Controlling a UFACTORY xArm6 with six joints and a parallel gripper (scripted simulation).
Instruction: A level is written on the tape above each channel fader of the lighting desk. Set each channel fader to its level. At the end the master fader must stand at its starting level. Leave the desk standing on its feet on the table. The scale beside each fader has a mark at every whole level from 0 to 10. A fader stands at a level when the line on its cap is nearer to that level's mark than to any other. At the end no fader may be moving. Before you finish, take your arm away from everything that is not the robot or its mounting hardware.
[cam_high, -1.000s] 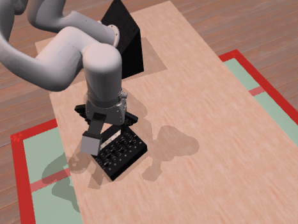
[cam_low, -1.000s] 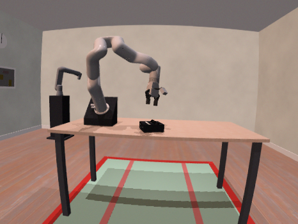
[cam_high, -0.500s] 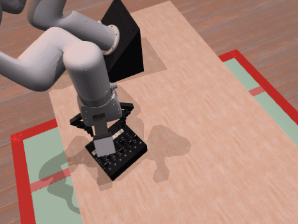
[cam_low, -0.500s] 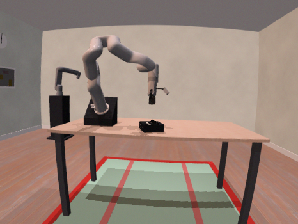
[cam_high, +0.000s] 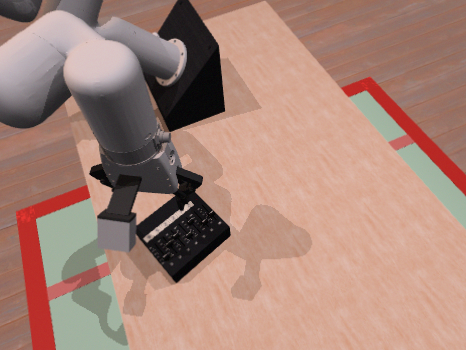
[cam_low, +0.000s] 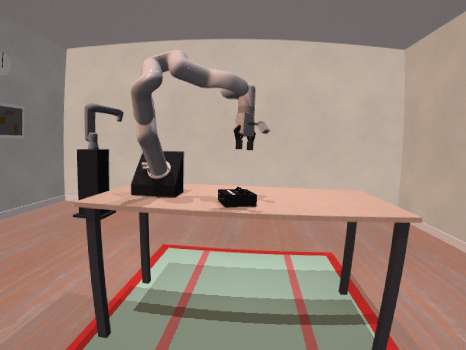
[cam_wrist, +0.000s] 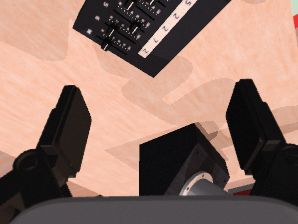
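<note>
The black lighting desk (cam_high: 184, 241) stands on its feet on the wooden table, near the table's left edge. It carries several faders and a white tape strip (cam_high: 167, 221) with written levels. In the wrist view the desk (cam_wrist: 150, 30) lies at the top, and its tape (cam_wrist: 166, 30) reads 2, 7, 2, 2, 5 from the lower end up. The fader caps are too small to read against their scales. My gripper (cam_low: 244, 143) hangs high above the desk, fingers pointing down. It is open and empty, with both fingers wide apart in the wrist view (cam_wrist: 160, 127).
The arm's black base block (cam_high: 192, 65) stands at the far end of the table and also shows in the wrist view (cam_wrist: 182, 162). A black stand with a grey pipe (cam_low: 93, 160) is behind the table's left end. A red-edged green mat (cam_low: 240, 300) lies on the floor.
</note>
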